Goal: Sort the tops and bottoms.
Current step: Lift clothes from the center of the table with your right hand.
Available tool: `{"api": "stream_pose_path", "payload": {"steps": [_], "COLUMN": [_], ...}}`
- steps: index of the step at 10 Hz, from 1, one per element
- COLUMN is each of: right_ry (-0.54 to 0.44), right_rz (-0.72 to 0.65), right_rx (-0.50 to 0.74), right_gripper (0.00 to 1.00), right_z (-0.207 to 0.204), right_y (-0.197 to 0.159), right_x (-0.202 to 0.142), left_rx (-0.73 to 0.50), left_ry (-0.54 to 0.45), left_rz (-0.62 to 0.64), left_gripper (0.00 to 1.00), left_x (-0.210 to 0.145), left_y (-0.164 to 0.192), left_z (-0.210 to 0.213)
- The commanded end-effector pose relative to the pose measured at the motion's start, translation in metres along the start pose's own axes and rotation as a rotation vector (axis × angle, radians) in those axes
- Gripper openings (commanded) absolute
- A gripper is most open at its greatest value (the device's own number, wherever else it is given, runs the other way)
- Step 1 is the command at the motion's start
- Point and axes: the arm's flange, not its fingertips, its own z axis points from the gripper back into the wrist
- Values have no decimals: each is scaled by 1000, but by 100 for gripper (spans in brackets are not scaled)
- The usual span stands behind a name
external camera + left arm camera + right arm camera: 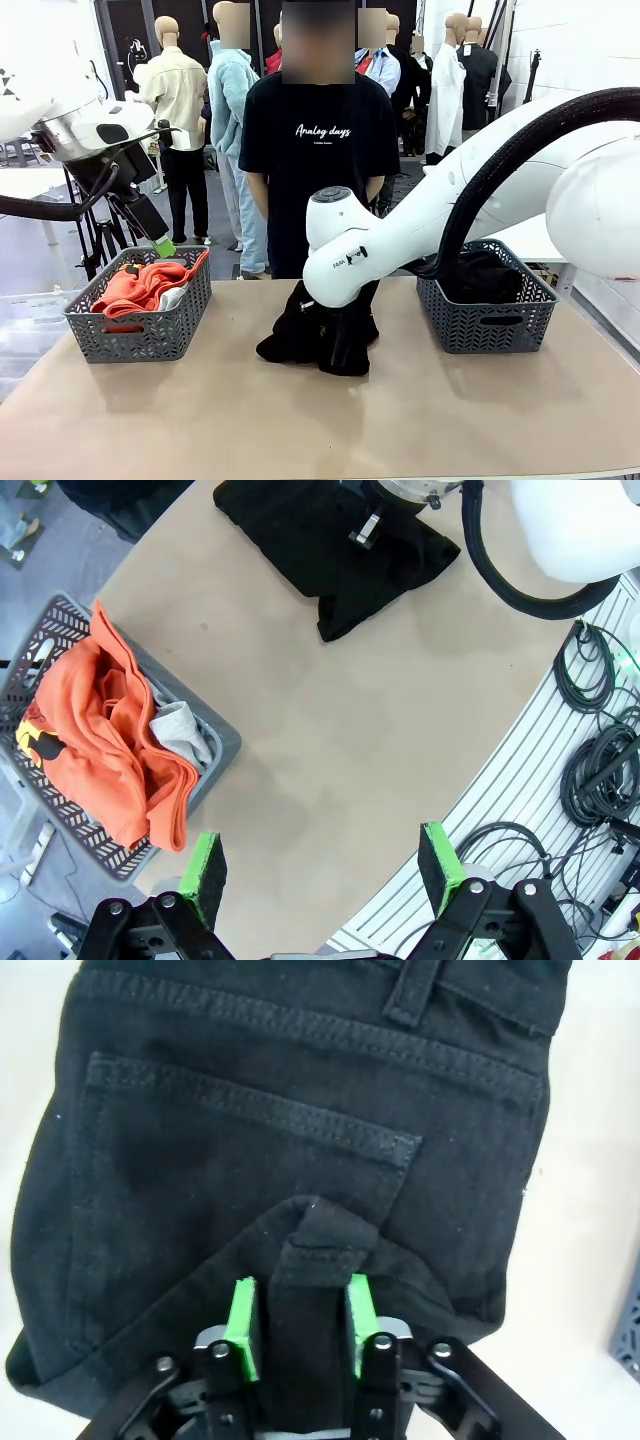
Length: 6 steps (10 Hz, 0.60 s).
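Closing around a raised fold of the black trousers [300,1160] at mid-table, the right gripper [298,1325] has cloth to grip and lift toward the right basket [487,320]; left gripper [325,870] hangs released above the table

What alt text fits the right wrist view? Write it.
The right hand is closing its green pads around a raised fold of black trousers. The trousers lie on the tan table, back pocket up.

Table: I see a tan tabletop [300,420].
On it: left grey basket [140,335], black trousers [310,340], right grey basket [490,325].
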Motion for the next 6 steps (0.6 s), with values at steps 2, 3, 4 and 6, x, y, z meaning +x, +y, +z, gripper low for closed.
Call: {"api": "stream_pose_path", "payload": {"steps": [2, 3, 4, 6], "right_ry": [-16, -22, -32, -42], "right_rz": [-45, -45, -55, -63], "right_rx": [21, 28, 32, 33], "right_gripper": [0, 0, 0, 0], "right_z": [-10, -7, -3, 3], "right_y": [-5, -6, -8, -10], "right_x": [-24, -26, -28, -30], "left_rx": [-1, -1, -1, -1], "left_ry": [0, 0, 0, 0], "left_rz": [-1, -1, -1, -1], "left_gripper": [100, 100, 100, 100], "left_x": [-2, -2, -2, -2], "left_y": [-1, -1, -1, -1], "left_z": [1, 1, 1, 1]}}
